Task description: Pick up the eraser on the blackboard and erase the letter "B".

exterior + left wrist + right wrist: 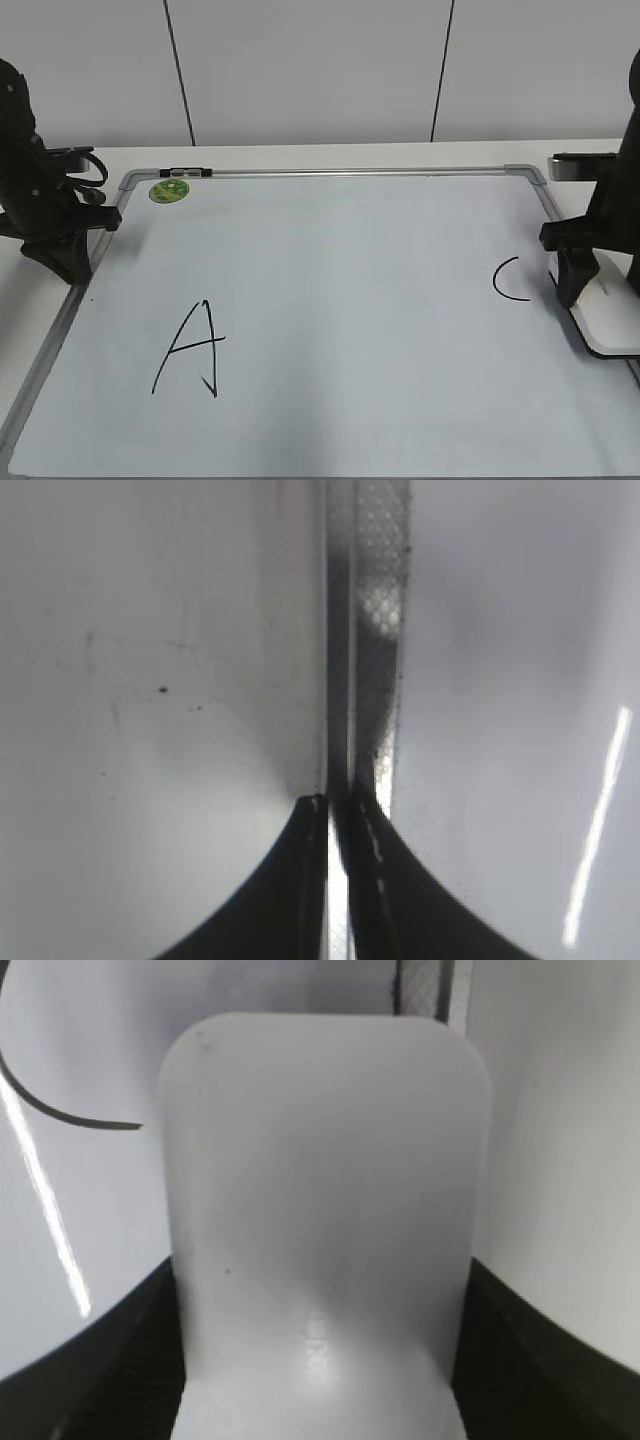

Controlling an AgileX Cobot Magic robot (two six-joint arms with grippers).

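The blackboard [330, 260] is a white board with a grey frame, lying flat. No letter "B" shows on it; the board between the black "A" [190, 350] and the black "C" [508, 280] is bare. The white eraser [612, 325] is held flat at the board's right edge, just right of the "C". My right gripper [575, 285] holds it. In the right wrist view the eraser [320, 1160] fills the space between the two fingers [320, 1280], which press its sides. My left gripper [68, 268] is shut and empty over the board's left frame [372, 630], fingertips [335, 805] together.
A round green sticker [169, 190] sits near the board's far left corner. The board's frame runs close to both arms. Part of the "C" stroke [60, 1110] shows left of the eraser in the right wrist view. A white wall stands behind the table.
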